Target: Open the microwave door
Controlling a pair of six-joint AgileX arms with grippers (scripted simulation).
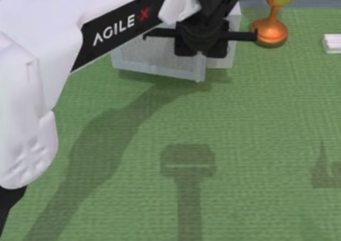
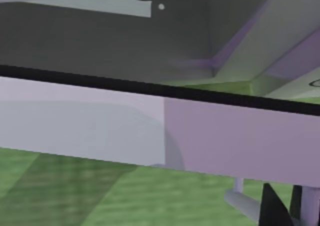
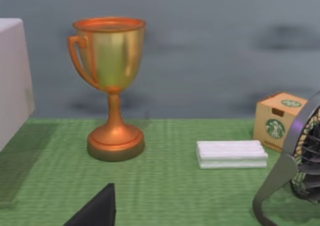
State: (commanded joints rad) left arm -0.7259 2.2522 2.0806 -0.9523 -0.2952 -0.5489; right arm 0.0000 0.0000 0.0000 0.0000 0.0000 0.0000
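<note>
The light grey microwave point(image 1: 230, 43) stands at the back of the table, in the middle. Its door point(image 1: 154, 57), with a speckled mesh window, stands slightly ajar, its free edge out in front of the body. My left arm reaches across from the left, and my left gripper point(image 1: 201, 48) sits at that free edge. In the left wrist view the door's edge point(image 2: 225, 141) crosses the frame with the dark cavity point(image 2: 100, 46) behind it. The left gripper point(image 2: 285, 213) is shut on the slim handle bar point(image 2: 245, 200). My right gripper point(image 3: 102, 211) is parked off to the right.
A gold trophy point(image 1: 272, 17) stands just right of the microwave. A folded white towel point(image 3: 231, 154), a small brown printed box point(image 3: 277, 121) and a fan point(image 3: 300, 171) lie farther right. A green mat point(image 1: 240, 145) covers the table.
</note>
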